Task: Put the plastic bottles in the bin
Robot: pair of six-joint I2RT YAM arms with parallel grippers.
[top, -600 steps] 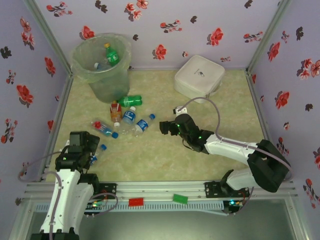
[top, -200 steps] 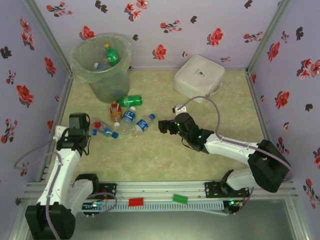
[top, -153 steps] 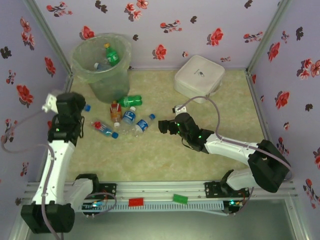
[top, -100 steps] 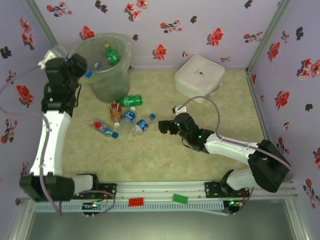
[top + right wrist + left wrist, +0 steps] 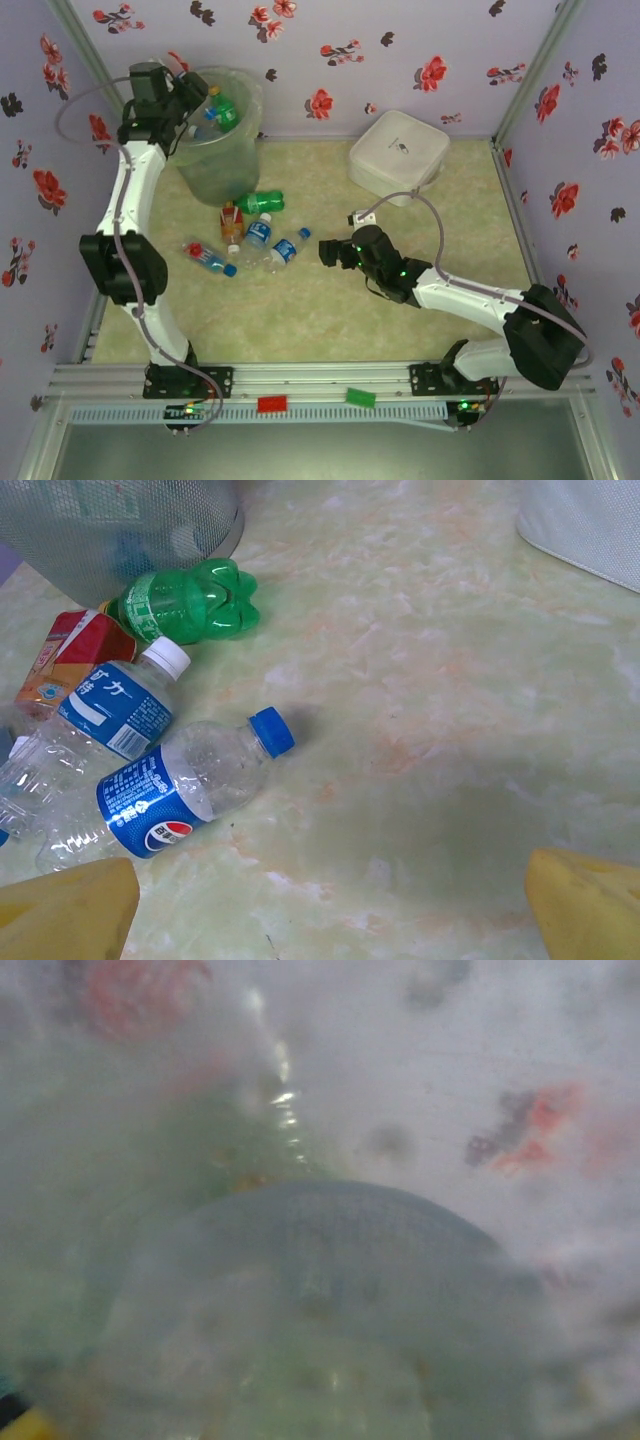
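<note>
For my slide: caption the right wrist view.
Open yellow fingers face a blue-capped Pepsi bottle; white-capped bottle and green bottle lie beyond, near the bin.

Pale green-beige marbled counter (image 5: 330, 310). Far left corner: tall round translucent pale-green bin (image 5: 215, 165), upright. Far right: white square lidded box (image 5: 398, 152). Beside bin base: green plastic bottle (image 5: 262, 201) lying flat. Just nearer: orange-red carton (image 5: 232, 224), clear blue-labelled bottles (image 5: 285, 249), clustered, on sides.

Translucent plastic bin (image 5: 218, 165) — crinkly clear liner (image 5: 252, 118), glossy clear plastic bottles (image 5: 170, 790), smooth matt marbled table (image 5: 450, 660)
</note>
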